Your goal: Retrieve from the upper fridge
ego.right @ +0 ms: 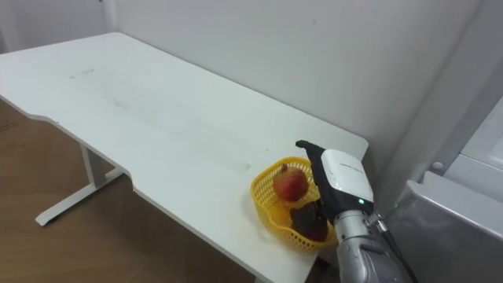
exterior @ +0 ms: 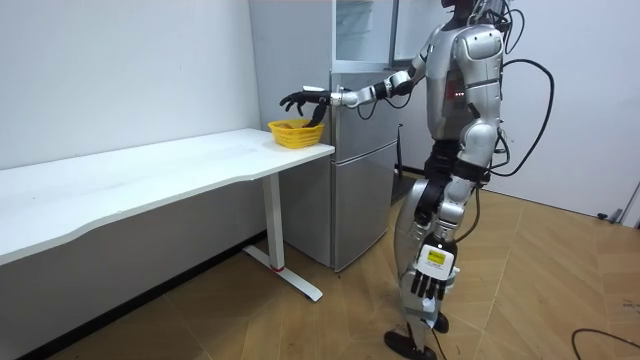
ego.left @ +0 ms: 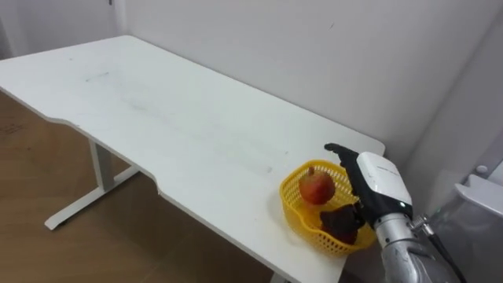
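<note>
Room view: stood upright just beside the grey fridge (exterior: 355,190), at the end of the white table (exterior: 150,175). Reached the right arm out over the table's corner, with the right hand (exterior: 303,100) slightly open just above the yellow basket (exterior: 300,136) and holding nothing. Let the left hand (exterior: 430,285) hang low by the leg, fingers loose and pointing down. Eye views: found the red apple (ego.left: 316,189) lying inside the basket, which sat on the table's corner nearest the fridge, close to the edge. Noted a dark shape in the basket just beside the apple, under the right hand's white back; possibly its own fingers, but could not tell.
</note>
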### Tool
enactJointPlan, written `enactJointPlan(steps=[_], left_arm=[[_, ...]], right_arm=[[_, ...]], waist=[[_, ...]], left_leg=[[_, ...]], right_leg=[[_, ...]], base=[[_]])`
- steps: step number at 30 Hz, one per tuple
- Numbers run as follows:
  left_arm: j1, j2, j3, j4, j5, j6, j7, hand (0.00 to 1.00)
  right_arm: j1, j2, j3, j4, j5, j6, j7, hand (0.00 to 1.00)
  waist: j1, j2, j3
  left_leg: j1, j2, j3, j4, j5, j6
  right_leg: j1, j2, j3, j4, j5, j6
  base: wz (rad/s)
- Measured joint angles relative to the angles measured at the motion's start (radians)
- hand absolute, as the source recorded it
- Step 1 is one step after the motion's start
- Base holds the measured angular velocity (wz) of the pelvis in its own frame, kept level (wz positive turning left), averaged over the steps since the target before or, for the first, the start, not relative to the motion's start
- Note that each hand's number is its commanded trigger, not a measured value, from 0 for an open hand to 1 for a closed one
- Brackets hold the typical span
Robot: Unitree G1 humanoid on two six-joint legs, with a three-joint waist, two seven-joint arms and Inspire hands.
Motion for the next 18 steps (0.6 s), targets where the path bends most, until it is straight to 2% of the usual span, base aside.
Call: enactJointPlan(steps=[12,18], left_arm=[[-0.004,0.000,-0.001,-0.001,0.001,0.006,0.021,0.00],[-0.004,-0.001,-0.001,-0.001,0.001,0.008,0.020,0.00]], right_arm=[[0.000,0.000,-0.001,-0.001,0.022,0.002,-0.005,0.00],[0.000,0.000,-0.003,-0.002,0.079,0.002,-0.006,0.00]], waist=[[-0.005,0.000,-0.0003],[-0.006,0.001,-0.0005]], left_leg=[[0.001,0.001,0.001,0.000,0.000,0.000],[0.007,0.002,0.005,0.000,0.000,0.000]], right_leg=[[0.000,0.000,-0.001,0.003,0.000,0.000],[0.005,-0.001,0.000,0.005,0.001,0.000]], base=[[0.00],[0.00]])
